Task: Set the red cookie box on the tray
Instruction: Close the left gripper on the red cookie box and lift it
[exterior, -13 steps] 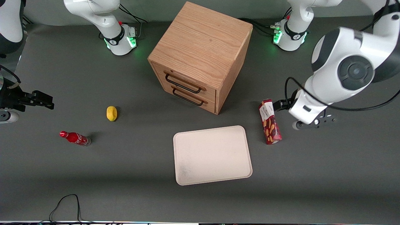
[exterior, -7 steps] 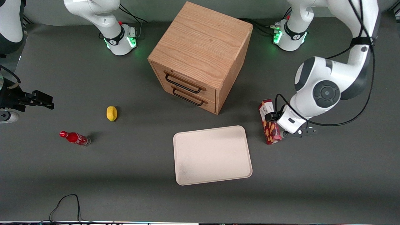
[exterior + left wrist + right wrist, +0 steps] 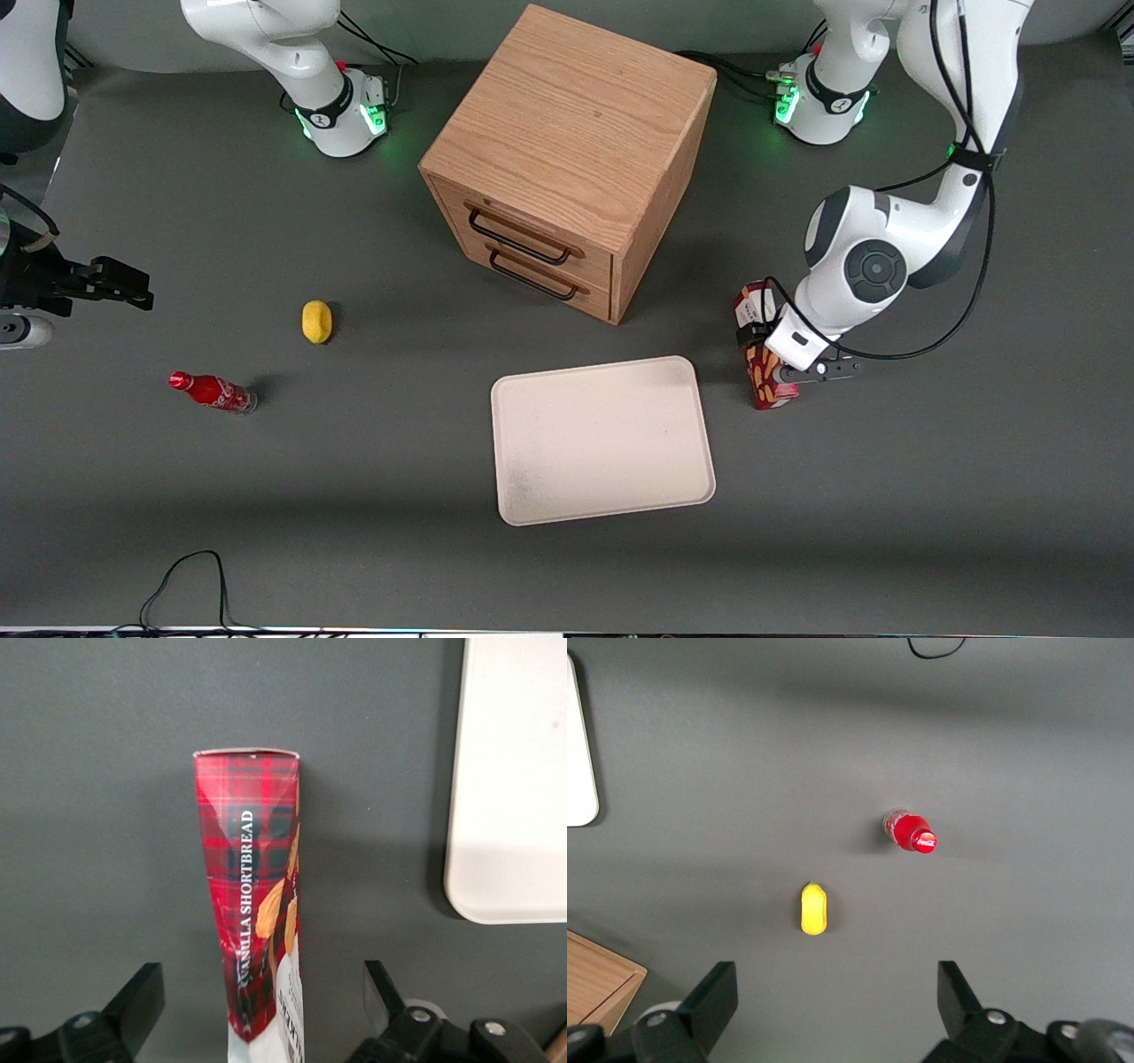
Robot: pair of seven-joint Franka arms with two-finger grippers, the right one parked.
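**Fingers spread on either side of the box, no contact that I can see**

Fingers (image 3: 133,1010) stand wide apart in my wrist feed, one on each side of the red cookie box (image 3: 257,921), with grey table showing between each pad and the carton. My gripper (image 3: 769,354) is still well above the middle of the box, pointing straight down at the table (image 3: 886,496). From the front camera I see the left arm folded down from its base, the forearm dropping steeply and the round wrist joint sitting just above the carton, a black cable looping around it.

The red cookie box (image 3: 763,347) lies flat on the table, its white label end toward the wooden drawer cabinet (image 3: 567,159) and its plaid end nearer the front camera. It rests just beside the tray (image 3: 602,439), toward the working arm's end, not touching the rim. A corner of the tray (image 3: 514,780) shows in my wrist feed, apart from the box.
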